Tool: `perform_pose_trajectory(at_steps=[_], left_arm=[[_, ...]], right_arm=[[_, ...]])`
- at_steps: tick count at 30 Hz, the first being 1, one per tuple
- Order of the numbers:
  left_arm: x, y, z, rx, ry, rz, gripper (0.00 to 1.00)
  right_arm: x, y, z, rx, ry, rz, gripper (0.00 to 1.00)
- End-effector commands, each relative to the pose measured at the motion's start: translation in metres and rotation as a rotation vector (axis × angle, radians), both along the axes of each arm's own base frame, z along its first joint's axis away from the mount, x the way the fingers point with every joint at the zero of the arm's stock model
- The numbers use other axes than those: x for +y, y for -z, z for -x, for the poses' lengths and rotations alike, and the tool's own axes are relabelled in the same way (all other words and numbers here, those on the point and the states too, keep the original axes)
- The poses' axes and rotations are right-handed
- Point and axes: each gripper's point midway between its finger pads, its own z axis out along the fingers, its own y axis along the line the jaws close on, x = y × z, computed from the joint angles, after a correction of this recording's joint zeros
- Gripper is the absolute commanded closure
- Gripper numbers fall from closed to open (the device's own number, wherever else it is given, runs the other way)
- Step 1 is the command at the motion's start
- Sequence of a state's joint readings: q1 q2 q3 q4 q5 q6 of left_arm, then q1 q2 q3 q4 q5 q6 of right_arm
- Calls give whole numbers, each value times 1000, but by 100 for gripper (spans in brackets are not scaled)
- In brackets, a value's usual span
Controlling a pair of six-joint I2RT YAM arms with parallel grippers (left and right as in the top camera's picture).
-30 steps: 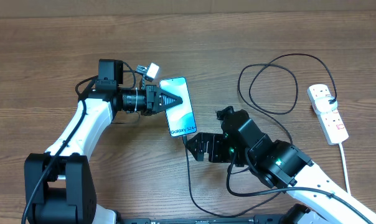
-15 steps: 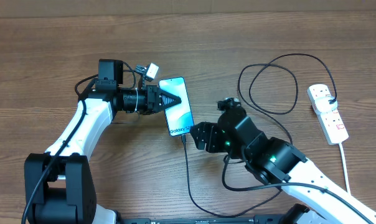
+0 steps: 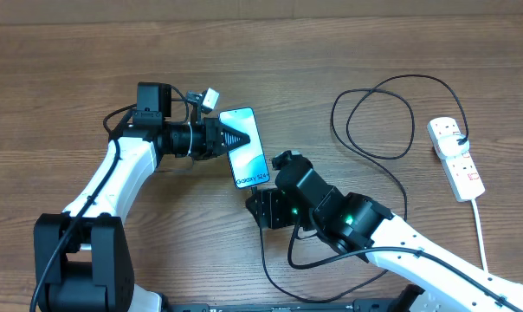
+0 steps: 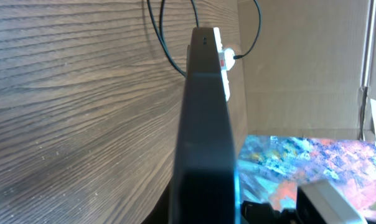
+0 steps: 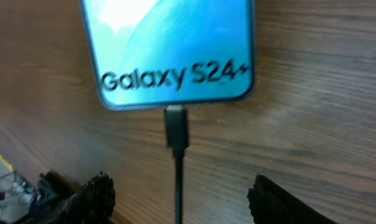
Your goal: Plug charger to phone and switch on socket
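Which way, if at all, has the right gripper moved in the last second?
Yes: the right gripper shifted left, away from the socket, now at the phone's bottom edge.

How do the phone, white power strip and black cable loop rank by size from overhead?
1. cable loop, widest spread.
2. phone.
3. power strip, about as long as the phone but narrower, so close.
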State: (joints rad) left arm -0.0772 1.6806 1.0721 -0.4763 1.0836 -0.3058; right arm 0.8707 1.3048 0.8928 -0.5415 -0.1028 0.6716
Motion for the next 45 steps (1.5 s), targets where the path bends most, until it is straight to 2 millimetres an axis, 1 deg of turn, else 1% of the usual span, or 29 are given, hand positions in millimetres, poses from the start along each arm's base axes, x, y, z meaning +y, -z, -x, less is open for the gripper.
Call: perform_pose_trajectory(at_steps=[1, 4, 7, 9, 10, 11, 14, 18, 21, 25, 30, 34, 38, 41, 44, 45], left_arm=[[-2, -6, -2, -4, -1, 11, 96], [-2, -6, -2, 4, -4, 13, 96], [-2, -6, -2, 16, -11, 16, 96], [-2, -6, -2, 17, -11, 17, 96], [-2, -6, -2, 16, -11, 17, 96], [-2, -6, -2, 16, -11, 16, 96], [-2, -6, -2, 16, -11, 16, 96], [-2, -6, -3, 15, -11, 15, 96], [-2, -6, -2, 15, -11, 16, 96], [-2, -7, -2, 16, -7, 23, 96], [-4, -11, 0, 15, 8, 46, 96], [-4, -11, 1, 15, 10, 49, 96], [-7, -17, 4, 10, 32, 81, 96], [-7, -17, 4, 10, 33, 84, 96], [-8, -20, 6, 3, 46, 100, 96], [-9, -22, 7, -7, 57, 110, 96]], right_arm=[[15, -13, 10, 9, -69, -54, 30], [18, -12, 13, 7, -83, -53, 30], [15, 0, 2, -31, -39, 7, 30], [15, 5, -1, -34, -28, 26, 31], [16, 8, -2, -29, -29, 30, 32], [17, 12, -2, -20, -32, 35, 37], [18, 17, 0, -5, -39, 40, 44], [21, 16, -1, -7, -43, 30, 51], [23, 13, -3, -19, -43, 15, 54], [26, 10, -6, -35, -40, 1, 63], [25, 13, -8, -39, -31, 15, 65], [25, 17, -9, -34, -29, 25, 74], [26, 16, -10, -40, -28, 20, 78], [27, 15, -12, -49, -24, 16, 85], [27, 15, -13, -54, -21, 16, 89], [26, 15, -14, -58, -17, 20, 92]])
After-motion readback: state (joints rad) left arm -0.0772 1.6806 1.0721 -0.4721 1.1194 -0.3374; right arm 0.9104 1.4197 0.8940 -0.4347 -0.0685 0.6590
